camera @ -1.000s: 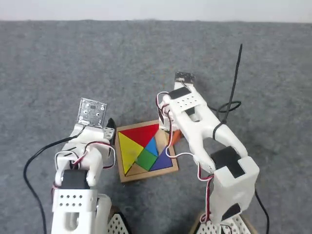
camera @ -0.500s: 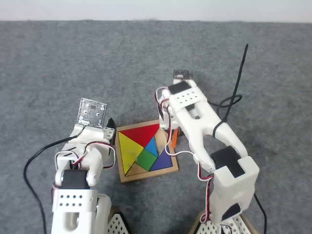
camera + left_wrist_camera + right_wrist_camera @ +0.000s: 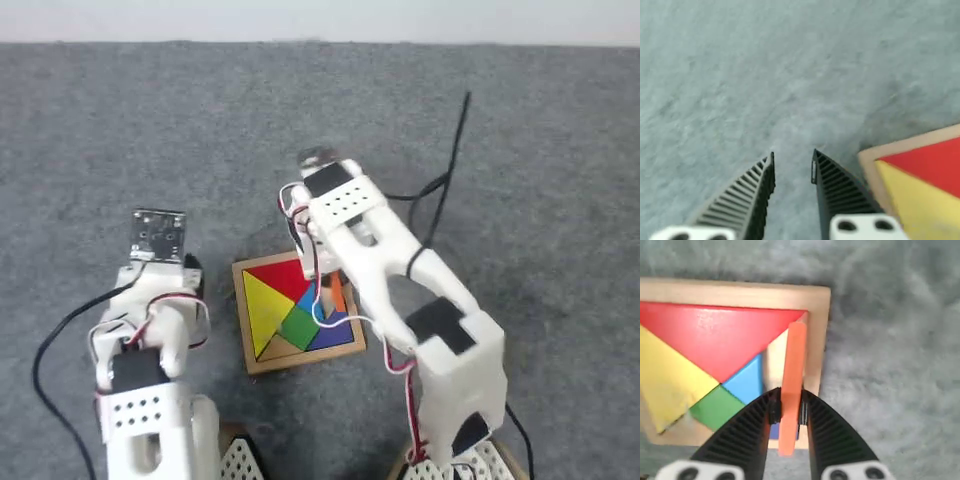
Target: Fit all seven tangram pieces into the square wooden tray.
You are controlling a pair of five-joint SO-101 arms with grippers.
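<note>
Orange piece (image 3: pixel 791 385) clamped on edge in right claw (image 3: pixel 788 408), thin side up, probably so it can drop into the bare slot (image 3: pixel 774 349) at the 3 o'clock side of the tray (image 3: pixel 740 287). Its long axis runs roughly 12-to-6 along that rim. Left claw (image 3: pixel 792 167) apart, over carpet (image 3: pixel 740 75) at the tray's 9 o'clock.

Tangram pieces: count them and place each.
6. Red, yellow, light blue, green and dark blue lie in the tray; orange sits on edge in the right gripper over the tray. A seventh may be hidden.
</note>
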